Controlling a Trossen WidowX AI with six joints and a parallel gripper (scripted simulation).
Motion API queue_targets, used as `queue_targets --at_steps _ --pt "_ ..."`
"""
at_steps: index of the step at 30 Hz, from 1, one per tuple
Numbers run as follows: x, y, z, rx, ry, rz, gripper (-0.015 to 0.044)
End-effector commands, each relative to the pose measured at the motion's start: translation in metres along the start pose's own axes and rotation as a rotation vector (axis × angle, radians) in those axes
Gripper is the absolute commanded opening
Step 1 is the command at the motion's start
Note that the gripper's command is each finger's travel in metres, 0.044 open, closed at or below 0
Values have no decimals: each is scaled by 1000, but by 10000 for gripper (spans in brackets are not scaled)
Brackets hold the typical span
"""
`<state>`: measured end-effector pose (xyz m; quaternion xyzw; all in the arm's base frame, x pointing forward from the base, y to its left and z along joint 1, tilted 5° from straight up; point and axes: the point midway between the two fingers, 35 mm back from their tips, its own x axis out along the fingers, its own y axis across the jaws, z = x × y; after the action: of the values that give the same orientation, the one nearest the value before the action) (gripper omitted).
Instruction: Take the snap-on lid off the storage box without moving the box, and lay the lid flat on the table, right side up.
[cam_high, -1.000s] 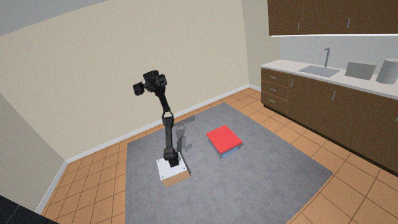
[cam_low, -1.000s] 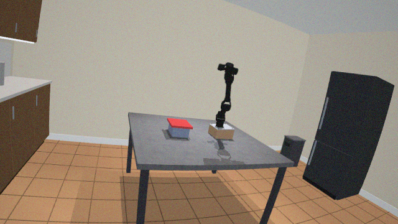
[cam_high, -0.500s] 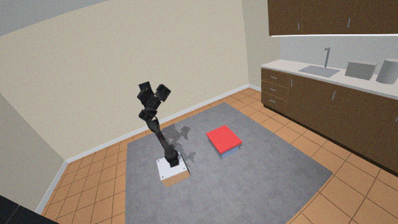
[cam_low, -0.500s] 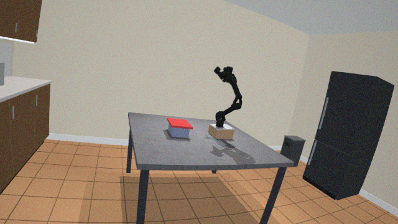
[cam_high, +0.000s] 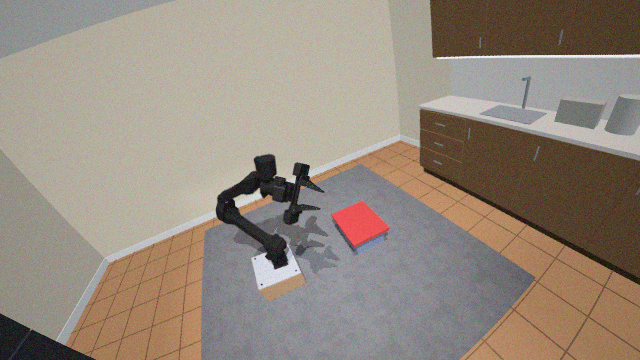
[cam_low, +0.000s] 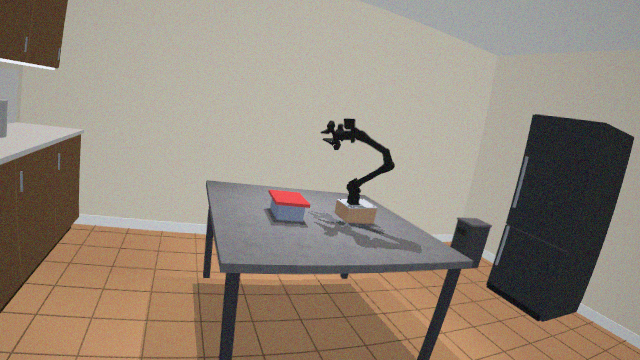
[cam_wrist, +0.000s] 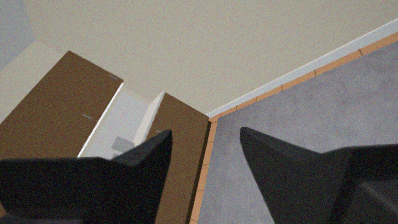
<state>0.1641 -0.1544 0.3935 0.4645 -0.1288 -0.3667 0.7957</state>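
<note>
The storage box (cam_high: 370, 244) (cam_low: 288, 211) is blue and stands on the grey table (cam_high: 400, 300) (cam_low: 300, 252). Its red lid (cam_high: 360, 223) (cam_low: 289, 198) lies flat on top of it. My gripper (cam_high: 322, 200) (cam_low: 322, 136) (cam_wrist: 206, 134) is open and empty, with its fingers about half apart. It is held high above the table, between the arm's base and the box, and points roughly level toward the box's side of the room. The box and lid do not show in the wrist view.
The arm's base stands on a block with a white top plate (cam_high: 265, 276) (cam_low: 367, 203), beside the box. The kitchen counter (cam_high: 450, 102), the fridge (cam_low: 565, 210) and a grey bin (cam_low: 470, 240) stand away from the table.
</note>
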Motion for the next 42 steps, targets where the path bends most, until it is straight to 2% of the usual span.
queue_targets --at_steps 1,5,9,15,20,34,39,42 --pt "20 -12 -64 94 197 3 235" --pt "25 -27 -130 157 382 -19 235" --pt "22 -40 -169 189 488 -48 235" --pt "-7 -79 -259 230 725 -143 235" --pt "-27 -103 -295 248 820 -203 235" --pt "-31 -109 -302 251 837 -216 235" --pt "-21 -149 -332 251 837 -216 235" --pt "-21 -151 -333 251 837 -216 235"
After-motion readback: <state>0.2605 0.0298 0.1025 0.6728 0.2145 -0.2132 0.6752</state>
